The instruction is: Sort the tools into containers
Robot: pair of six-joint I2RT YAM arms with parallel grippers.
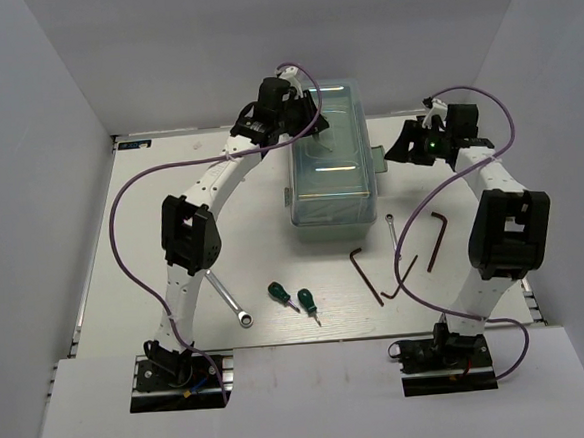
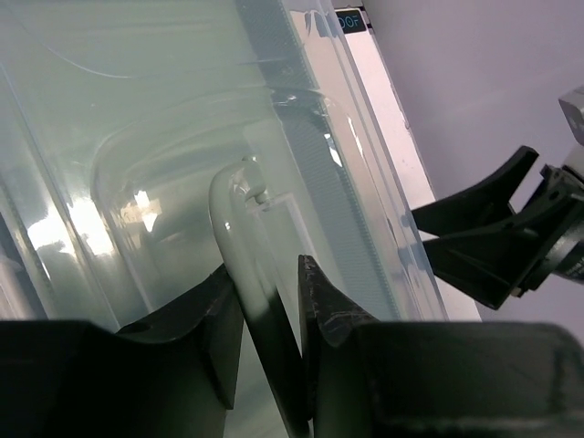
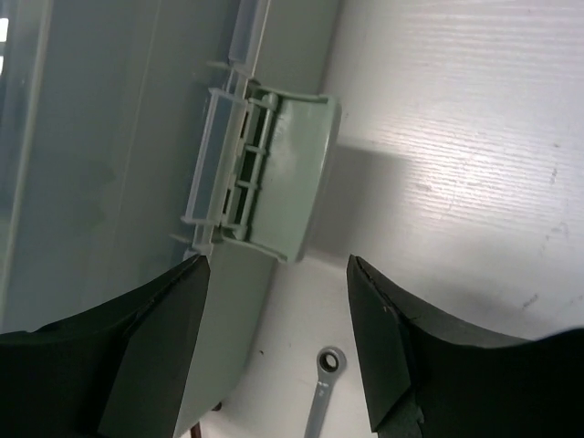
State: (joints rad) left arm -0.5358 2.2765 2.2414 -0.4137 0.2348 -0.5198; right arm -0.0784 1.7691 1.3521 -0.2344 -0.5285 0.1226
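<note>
The pale mint-green toolbox [image 1: 330, 166] stands shut at the table's middle back. My left gripper [image 1: 315, 123] is over its far end, shut on the pale lid handle [image 2: 235, 219], which runs between the jaws [image 2: 269, 274]. My right gripper [image 1: 402, 153] is open and empty beside the box's right side; the side latch [image 3: 285, 173] lies just ahead of its jaws [image 3: 276, 265]. On the table lie a long wrench [image 1: 227, 296], a short wrench [image 1: 391, 234], also in the right wrist view [image 3: 324, 388], two green-handled screwdrivers [image 1: 280, 296] [image 1: 308, 304], and three hex keys [image 1: 366, 274] [image 1: 437, 239] [image 1: 403, 277].
White walls close in the table on the left, back and right. The purple cables loop over both arms. The right gripper's black fingers show in the left wrist view [image 2: 493, 246], close to the box's right side.
</note>
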